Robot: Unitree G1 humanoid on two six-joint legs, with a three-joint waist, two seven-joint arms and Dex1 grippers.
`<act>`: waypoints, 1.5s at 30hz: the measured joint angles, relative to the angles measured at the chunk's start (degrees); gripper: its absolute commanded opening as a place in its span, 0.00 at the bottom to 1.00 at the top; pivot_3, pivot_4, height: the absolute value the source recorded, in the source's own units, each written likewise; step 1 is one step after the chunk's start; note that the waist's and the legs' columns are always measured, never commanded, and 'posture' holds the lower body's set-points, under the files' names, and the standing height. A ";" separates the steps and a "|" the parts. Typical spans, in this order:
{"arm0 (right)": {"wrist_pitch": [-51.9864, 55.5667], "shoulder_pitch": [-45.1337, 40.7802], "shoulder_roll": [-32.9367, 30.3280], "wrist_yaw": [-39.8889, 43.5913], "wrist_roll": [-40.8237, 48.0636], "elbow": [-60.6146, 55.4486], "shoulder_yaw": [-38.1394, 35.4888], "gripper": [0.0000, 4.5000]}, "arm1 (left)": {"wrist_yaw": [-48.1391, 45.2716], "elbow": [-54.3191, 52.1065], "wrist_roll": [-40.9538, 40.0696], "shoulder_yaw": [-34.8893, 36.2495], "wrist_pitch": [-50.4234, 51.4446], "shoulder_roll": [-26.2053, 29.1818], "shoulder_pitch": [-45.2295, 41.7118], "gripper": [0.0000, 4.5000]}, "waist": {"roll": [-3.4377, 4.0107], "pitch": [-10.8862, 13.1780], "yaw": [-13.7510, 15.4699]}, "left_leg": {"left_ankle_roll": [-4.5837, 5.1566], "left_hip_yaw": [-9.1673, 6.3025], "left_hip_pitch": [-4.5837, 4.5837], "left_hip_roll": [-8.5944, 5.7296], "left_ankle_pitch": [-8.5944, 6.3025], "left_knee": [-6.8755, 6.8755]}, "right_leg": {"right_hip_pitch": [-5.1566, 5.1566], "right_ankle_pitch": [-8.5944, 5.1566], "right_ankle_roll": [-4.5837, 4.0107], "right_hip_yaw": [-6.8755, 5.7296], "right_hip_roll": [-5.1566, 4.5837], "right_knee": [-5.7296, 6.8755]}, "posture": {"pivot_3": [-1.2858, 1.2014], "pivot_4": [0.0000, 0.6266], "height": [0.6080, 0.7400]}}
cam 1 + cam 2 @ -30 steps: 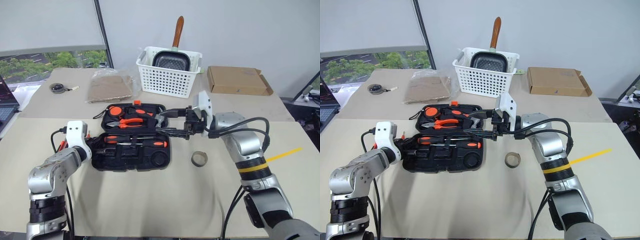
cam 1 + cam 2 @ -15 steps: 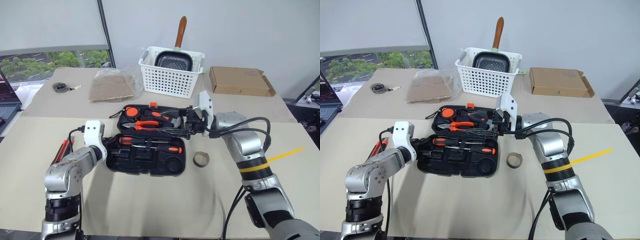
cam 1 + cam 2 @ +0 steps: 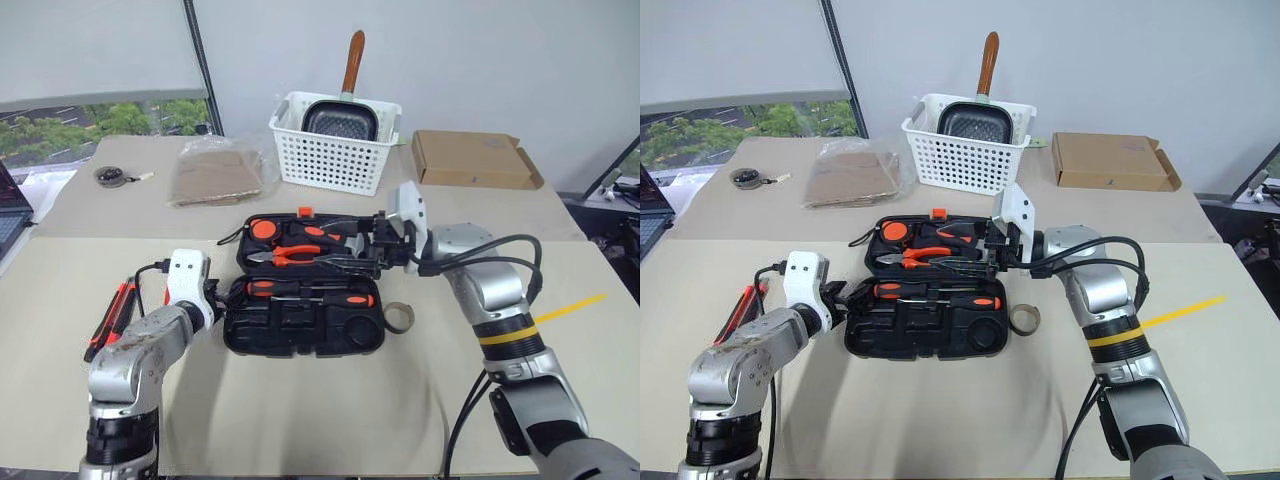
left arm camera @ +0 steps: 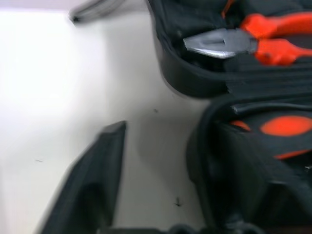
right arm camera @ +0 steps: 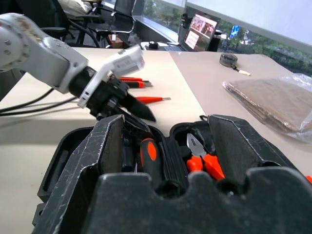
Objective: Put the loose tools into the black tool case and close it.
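The black tool case lies open at centre frame on the beige table, with wide bare tabletop below it toward the lower edge. At its left rim, the left gripper has its fingers spread, holding nothing; the left wrist view shows one finger on bare table, clear of the case wall. The right gripper hovers over the case's upper half, fingers parted and empty. The tape roll sits just right of the case. The right wrist view shows slim orange tools loose on the table beyond the left gripper.
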 measured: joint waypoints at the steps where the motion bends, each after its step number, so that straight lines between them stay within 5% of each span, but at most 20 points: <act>1: 0.00 0.02 -0.10 0.12 -0.01 0.02 0.00 0.71 | -0.65 -2.21 -0.89 1.09 -1.46 -0.30 1.77 0.73 | -0.01 0.01 -0.15 | 0.00 0.00 0.00 0.02 0.00 0.00 | 0.00 0.01 -0.02 0.02 0.00 -0.02 | 0.52 0.24 0.70; 11: -0.01 -0.08 0.97 1.43 0.03 0.22 0.21 0.71 | 5.02 -3.48 0.57 8.72 -5.13 -1.26 5.26 0.73 | -0.02 0.02 -0.99 | 0.08 -0.03 0.07 0.16 -0.04 0.01 | 0.01 -0.17 0.28 0.01 0.24 0.05 | 0.52 0.24 0.70; 23: -0.84 -0.19 1.79 1.75 -0.64 0.87 1.12 0.71 | 11.88 8.67 5.30 9.53 0.25 -0.53 0.22 0.73 | -0.04 0.03 -1.24 | -0.16 0.01 0.10 0.28 0.10 -0.01 | -0.02 0.03 -0.06 0.03 0.38 0.07 | 0.52 0.24 0.70; 31: -0.89 -0.13 1.51 1.26 -0.65 0.81 1.11 0.71 | 12.79 8.88 6.61 10.19 2.37 0.30 -0.01 0.13 | -0.03 0.02 -1.27 | -0.37 0.06 0.25 0.29 -0.01 -0.01 | 0.00 -0.09 0.15 0.13 0.35 0.15 | 0.52 0.24 0.70; 34: -0.89 0.00 1.38 1.21 -0.65 0.67 1.11 0.71 | 12.52 8.96 7.38 9.83 -0.29 -0.08 0.72 0.11 | -0.03 0.03 -1.28 | -0.54 0.07 0.24 0.29 -0.08 0.00 | 0.00 0.00 -0.01 0.13 0.35 0.16 | 0.52 0.24 0.70; 40: -0.89 2.28 0.14 1.23 -0.46 -0.19 1.01 0.71 | -1.54 9.03 4.84 7.68 -14.92 2.04 1.06 0.11 | -0.11 0.07 -1.18 | -0.58 0.06 0.00 0.31 -0.04 0.01 | -0.14 0.06 -0.12 0.03 0.36 0.10 | 0.52 0.24 0.70; 45: -0.88 7.13 -2.99 1.34 0.08 -3.17 -0.56 0.71 | -25.83 7.12 0.86 0.91 -26.19 12.43 1.68 0.11 | -0.10 0.07 -1.21 | -0.43 0.12 -0.04 0.30 -0.04 0.00 | -0.16 -0.01 -0.07 0.01 0.41 0.02 | 0.52 0.24 0.70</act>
